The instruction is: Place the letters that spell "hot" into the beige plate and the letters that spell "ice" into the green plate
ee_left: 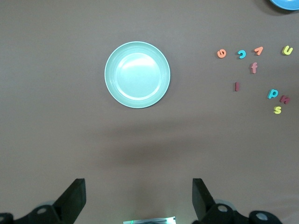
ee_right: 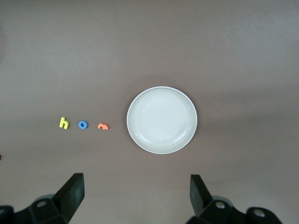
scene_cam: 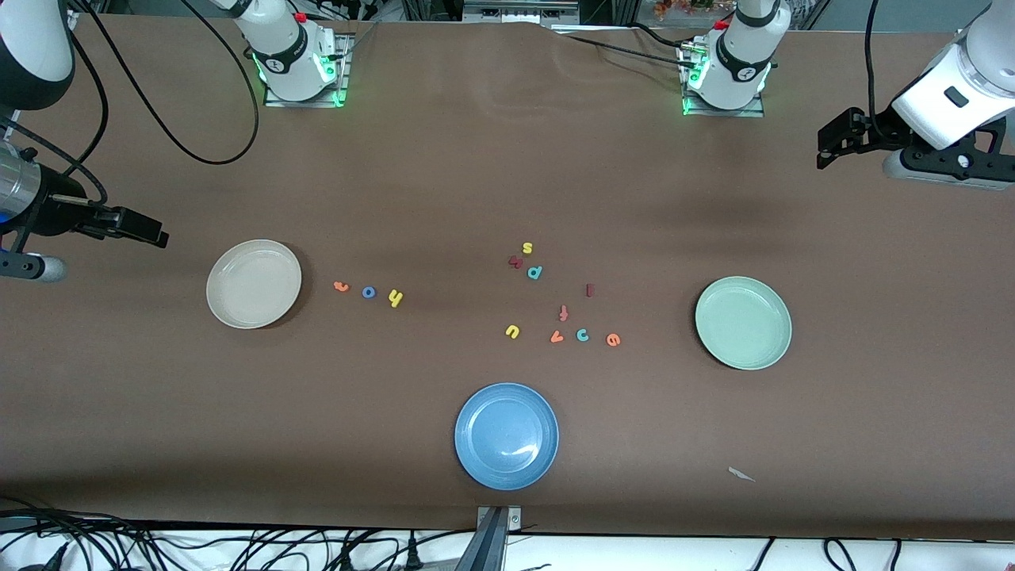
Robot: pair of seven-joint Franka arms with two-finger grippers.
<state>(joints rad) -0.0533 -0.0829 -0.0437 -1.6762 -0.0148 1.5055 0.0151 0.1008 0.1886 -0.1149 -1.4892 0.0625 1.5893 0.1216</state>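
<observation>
Nothing's been sorted yet as far as I can tell, all three plates are bare and every letter sits on the brown table [scene_cam: 444,159].

Closest to the front camera is the blue plate [scene_cam: 507,435], which isn't part of the job.

A bit farther up, toward the left arm's end, is the green plate [scene_cam: 743,322]. Between it and the table's middle lies the loose cluster: orange e [scene_cam: 612,339], teal c [scene_cam: 582,335], orange v [scene_cam: 557,337] and yellow u [scene_cam: 512,331] in a rough row. Farther back come the orange-red f [scene_cam: 564,312], the dark red i [scene_cam: 589,290], the teal p [scene_cam: 534,272], another dark red letter I can't read, and a yellow s [scene_cam: 527,248]. So the "ice" letters are mixed in with decoys, presumably to make the picking harder.

Toward the right arm's end is the beige plate [scene_cam: 254,283], with the orange t [scene_cam: 341,286], blue o [scene_cam: 369,292] and yellow h [scene_cam: 396,298] lined up just beside it. Handy, they're the short trip.

Both arms look parked, I'd guess waiting to start. The left gripper [ee_left: 139,198] hangs high over bare table by the green plate, fingers spread wide, holding nothing. The right gripper [ee_right: 136,196] does the same over the table by the beige plate, also spread wide and empty.
</observation>
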